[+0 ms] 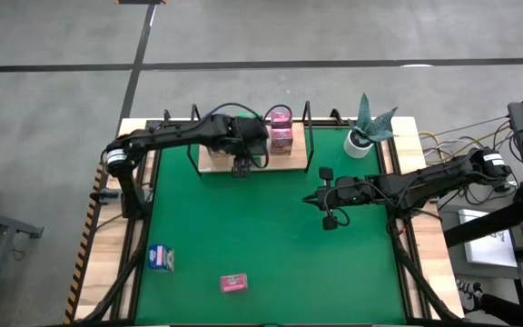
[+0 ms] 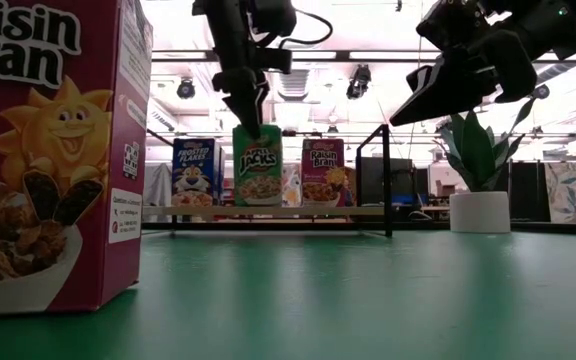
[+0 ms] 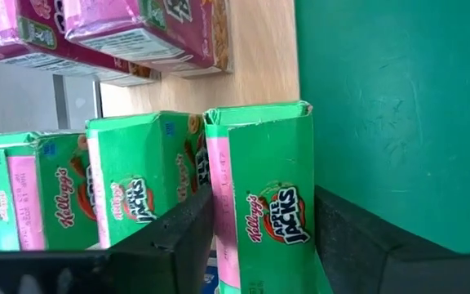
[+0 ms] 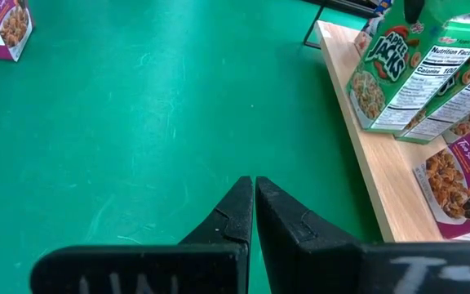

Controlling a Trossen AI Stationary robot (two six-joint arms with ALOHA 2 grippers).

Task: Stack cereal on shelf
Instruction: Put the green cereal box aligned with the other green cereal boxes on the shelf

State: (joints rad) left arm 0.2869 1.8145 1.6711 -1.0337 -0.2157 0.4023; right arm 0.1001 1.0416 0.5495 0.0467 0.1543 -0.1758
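The shelf (image 1: pixel 212 160) is a light-wood board with black rod uprights at the mat's far side. On it stand pink cereal boxes (image 1: pixel 281 136), a blue one (image 2: pixel 194 170) and green ones (image 3: pixel 137 175). My left gripper (image 1: pixel 241 168) reaches down over the board's near edge and is opening around a green Apple Jacks box (image 3: pixel 259 163), which stands upright on the board (image 2: pixel 258 165). My right gripper (image 1: pixel 311 197) hovers shut above the mat, right of the shelf. A blue box (image 1: pixel 160 258) and a pink box (image 1: pixel 233 283) rest on the mat near the front. My left gripper has the green box between its two fingers, one finger (image 3: pixel 182 233) at each broad side (image 3: pixel 219 212), near the box's top. The fingers come from above, slanting down toward the far edge. The box stands upright with its bottom on the shelf board (image 2: pixel 268 211).
A plant in a white pot (image 1: pixel 363 136) stands right of the shelf. The pink box near the front edge fills the left of the low view (image 2: pixel 48 150). Bare green mat (image 1: pixel 271 227) lies between the shelf and the loose boxes. Black uprights (image 2: pixel 385 180) frame the board.
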